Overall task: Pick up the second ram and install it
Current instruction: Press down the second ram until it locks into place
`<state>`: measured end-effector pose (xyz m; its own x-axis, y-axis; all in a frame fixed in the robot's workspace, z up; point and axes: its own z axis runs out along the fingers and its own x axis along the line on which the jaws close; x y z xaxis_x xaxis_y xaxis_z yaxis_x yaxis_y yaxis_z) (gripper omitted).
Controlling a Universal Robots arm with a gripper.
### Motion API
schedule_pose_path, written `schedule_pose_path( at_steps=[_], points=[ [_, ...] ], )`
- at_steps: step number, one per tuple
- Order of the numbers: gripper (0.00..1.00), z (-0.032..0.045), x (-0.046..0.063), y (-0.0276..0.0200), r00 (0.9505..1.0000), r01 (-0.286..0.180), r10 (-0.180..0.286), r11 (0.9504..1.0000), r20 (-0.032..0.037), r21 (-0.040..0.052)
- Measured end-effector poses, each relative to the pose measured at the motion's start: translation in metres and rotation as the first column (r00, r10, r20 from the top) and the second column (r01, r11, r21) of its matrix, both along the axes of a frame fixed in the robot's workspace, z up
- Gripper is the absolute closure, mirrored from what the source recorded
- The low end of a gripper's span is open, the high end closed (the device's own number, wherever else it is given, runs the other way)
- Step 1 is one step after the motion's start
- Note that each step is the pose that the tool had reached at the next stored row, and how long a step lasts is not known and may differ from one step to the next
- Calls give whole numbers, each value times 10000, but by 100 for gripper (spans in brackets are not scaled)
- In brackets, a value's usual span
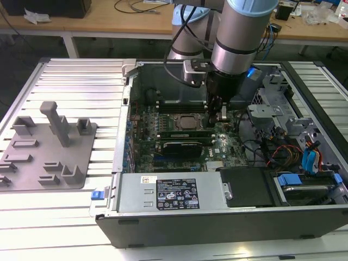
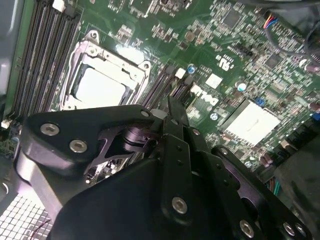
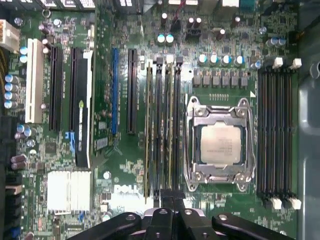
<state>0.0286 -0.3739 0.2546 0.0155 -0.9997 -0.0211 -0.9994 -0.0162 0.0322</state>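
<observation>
Power-supply label (image 1: 178, 194), print seemingly illegible

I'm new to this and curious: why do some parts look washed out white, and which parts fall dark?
In the second wrist view, glare whitens the processor and a heatsink, while the gripper is dark and near. In the exterior view, the ribbed table shines pale and the case interior lies shadowed.

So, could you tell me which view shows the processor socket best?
The first wrist view: the processor socket lies square-on and whole. The second wrist view shows it slanted, with the gripper beside it. The exterior view shows it small.
</observation>
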Motion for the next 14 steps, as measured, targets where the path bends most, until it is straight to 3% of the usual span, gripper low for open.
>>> schedule_pose_path(
  at_steps=[3,8,14],
  points=[
    [92,-62,4,0,10000,0,0,10000,0,-10],
    [92,-99,3,2,9998,217,-217,9997,0,-83],
    [92,-174,4,25,9997,227,-227,9997,1,-84]
  ],
)
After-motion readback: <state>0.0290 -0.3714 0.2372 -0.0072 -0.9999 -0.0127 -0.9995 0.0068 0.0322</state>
